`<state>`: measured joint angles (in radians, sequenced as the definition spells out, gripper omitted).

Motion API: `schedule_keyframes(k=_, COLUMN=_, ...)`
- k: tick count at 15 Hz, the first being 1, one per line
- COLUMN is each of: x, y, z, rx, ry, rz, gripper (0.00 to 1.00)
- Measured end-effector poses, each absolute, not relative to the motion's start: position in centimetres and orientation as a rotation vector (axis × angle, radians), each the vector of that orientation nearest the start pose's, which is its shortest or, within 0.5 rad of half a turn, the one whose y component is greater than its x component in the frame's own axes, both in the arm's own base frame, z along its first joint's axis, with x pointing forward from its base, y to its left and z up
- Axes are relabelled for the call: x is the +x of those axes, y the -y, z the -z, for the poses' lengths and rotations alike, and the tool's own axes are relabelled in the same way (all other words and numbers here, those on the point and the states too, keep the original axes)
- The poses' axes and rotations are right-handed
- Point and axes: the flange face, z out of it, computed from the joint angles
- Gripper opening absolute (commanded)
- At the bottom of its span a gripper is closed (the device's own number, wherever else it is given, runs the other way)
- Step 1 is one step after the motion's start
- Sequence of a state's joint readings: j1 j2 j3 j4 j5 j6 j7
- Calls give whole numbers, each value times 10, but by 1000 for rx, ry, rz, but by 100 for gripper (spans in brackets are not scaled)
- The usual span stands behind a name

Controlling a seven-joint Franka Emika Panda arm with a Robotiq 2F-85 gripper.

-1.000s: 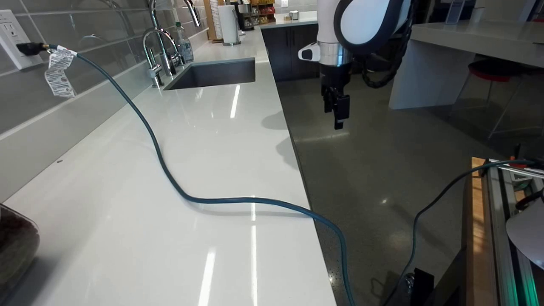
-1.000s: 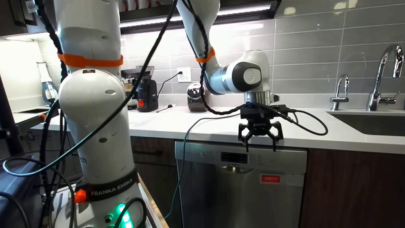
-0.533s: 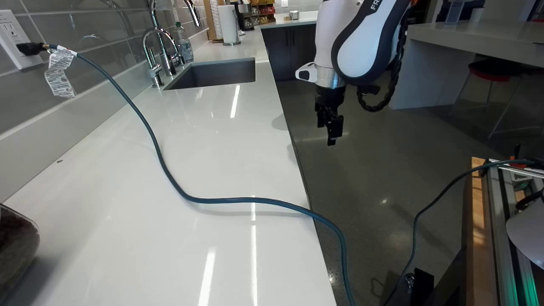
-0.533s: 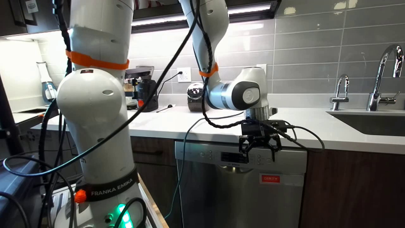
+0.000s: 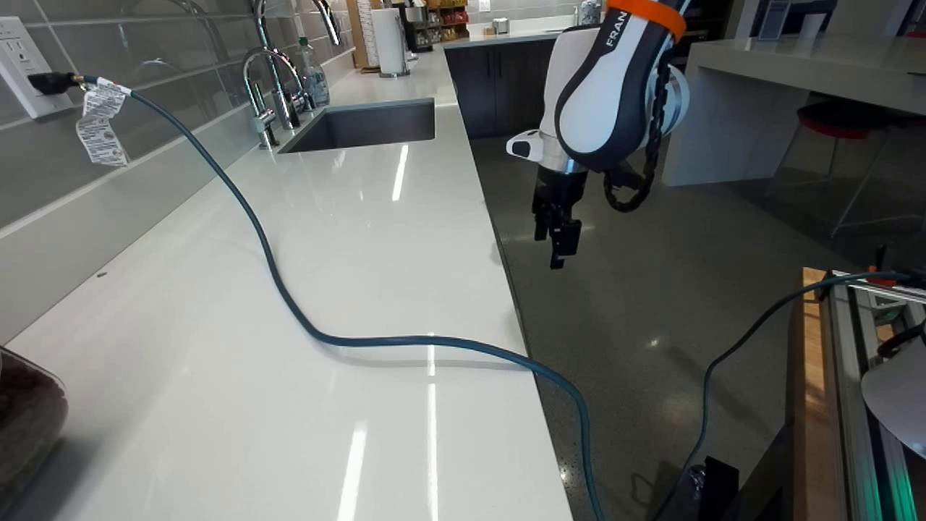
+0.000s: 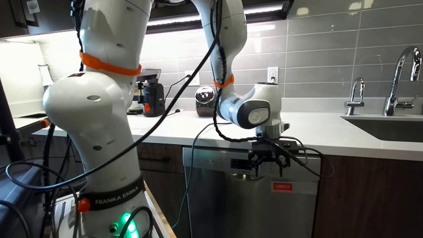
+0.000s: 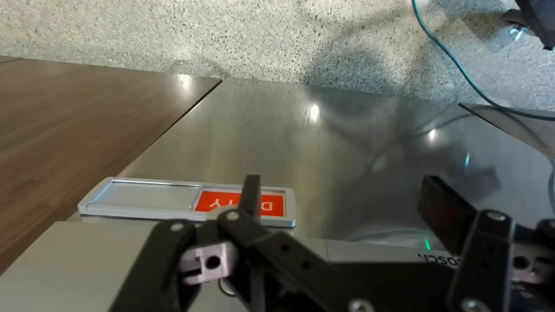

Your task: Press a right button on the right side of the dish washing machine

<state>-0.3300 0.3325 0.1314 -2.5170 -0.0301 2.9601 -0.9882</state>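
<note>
End effector (image 6: 268,173), spread with nothing held, hangs in front of the dishwasher (image 6: 251,205), right-hand buttons (image 6: 270,167) visible behind it; likely approach step, so next I should align one tip, then press.

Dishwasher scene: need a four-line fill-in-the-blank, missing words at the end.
The red label on the dishwasher reads ____.
The hand is ____, not shut.
In an exterior view, the hand shows mostly in front of the ____ half of the control panel.
The black collar at the foot of the arm reads ____.

Missing words: DIRTY; open; right; FRANKA EMIKA.
</note>
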Motion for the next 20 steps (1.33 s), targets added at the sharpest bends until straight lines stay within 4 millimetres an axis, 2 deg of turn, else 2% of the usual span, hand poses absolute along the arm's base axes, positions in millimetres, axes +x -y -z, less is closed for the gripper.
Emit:
schedule_keyframes(k=8, x=471, y=101, z=-149, rx=-2838, ry=1230, rz=246, gripper=0)
schedule_keyframes(k=14, x=477, y=110, z=-140, rx=-2795, ry=1203, rz=298, gripper=0)
schedule_keyframes(k=20, x=480, y=116, z=-139, rx=-2760, ry=1171, rz=359, gripper=0)
